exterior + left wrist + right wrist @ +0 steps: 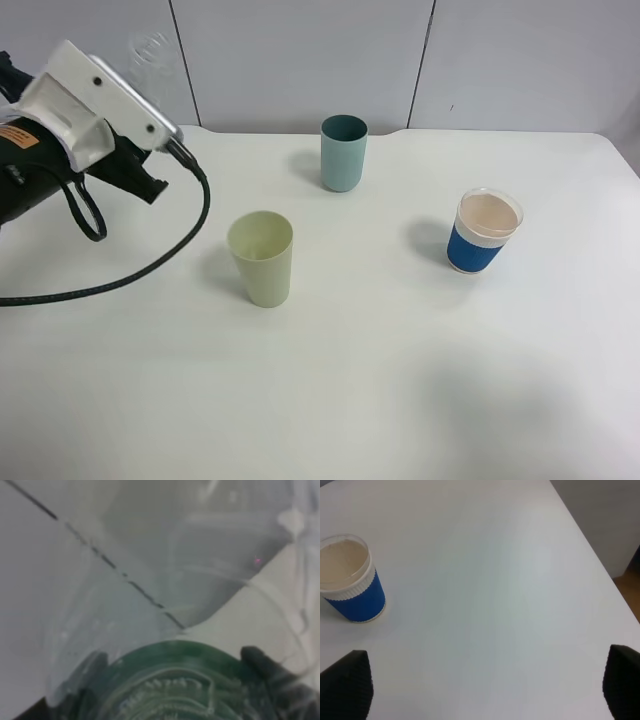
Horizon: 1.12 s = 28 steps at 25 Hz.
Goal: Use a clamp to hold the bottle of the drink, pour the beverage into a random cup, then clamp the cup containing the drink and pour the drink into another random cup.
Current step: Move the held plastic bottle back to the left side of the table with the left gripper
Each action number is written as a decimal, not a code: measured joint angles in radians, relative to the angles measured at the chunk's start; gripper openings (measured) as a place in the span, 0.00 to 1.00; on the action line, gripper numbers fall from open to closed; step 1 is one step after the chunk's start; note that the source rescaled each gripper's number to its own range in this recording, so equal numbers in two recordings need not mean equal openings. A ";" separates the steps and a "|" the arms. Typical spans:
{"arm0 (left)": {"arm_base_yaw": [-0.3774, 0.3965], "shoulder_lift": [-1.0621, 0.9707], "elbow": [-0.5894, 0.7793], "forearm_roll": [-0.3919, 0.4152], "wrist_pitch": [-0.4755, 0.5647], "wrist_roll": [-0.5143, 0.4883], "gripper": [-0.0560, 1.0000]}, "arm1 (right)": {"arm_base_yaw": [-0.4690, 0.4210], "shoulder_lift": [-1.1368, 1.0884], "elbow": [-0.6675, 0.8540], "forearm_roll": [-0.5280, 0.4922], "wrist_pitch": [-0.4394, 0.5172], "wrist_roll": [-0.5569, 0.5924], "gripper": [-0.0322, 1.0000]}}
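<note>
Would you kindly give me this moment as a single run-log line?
left jaws: shut on clear bottle | right jaws: open, empty | teal cup, pale green cup, blue cup: upright, apart, untouched

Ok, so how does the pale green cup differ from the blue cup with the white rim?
The pale green cup is one plain colour; the blue cup has a white rim and a beige inside. The pale green cup looks taller, the blue cup squatter. Both stand upright on the white table, apart.
</note>
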 joint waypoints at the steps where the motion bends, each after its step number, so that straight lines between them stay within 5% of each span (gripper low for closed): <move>1: 0.027 -0.008 0.000 0.039 0.012 -0.104 0.14 | 0.000 0.000 0.000 0.000 0.000 0.000 1.00; 6: 0.163 -0.020 0.000 0.293 0.029 -0.545 0.14 | 0.000 0.000 0.000 0.000 0.000 0.000 1.00; 13: 0.340 -0.020 0.000 0.690 0.042 -0.937 0.14 | 0.000 0.000 0.000 0.000 0.000 0.000 1.00; 19: 0.467 -0.010 0.000 0.857 0.022 -1.042 0.14 | 0.000 0.000 0.000 0.000 0.000 0.000 1.00; 28: 0.562 0.244 0.030 1.028 -0.408 -1.068 0.14 | 0.000 0.000 0.000 0.000 0.000 0.000 1.00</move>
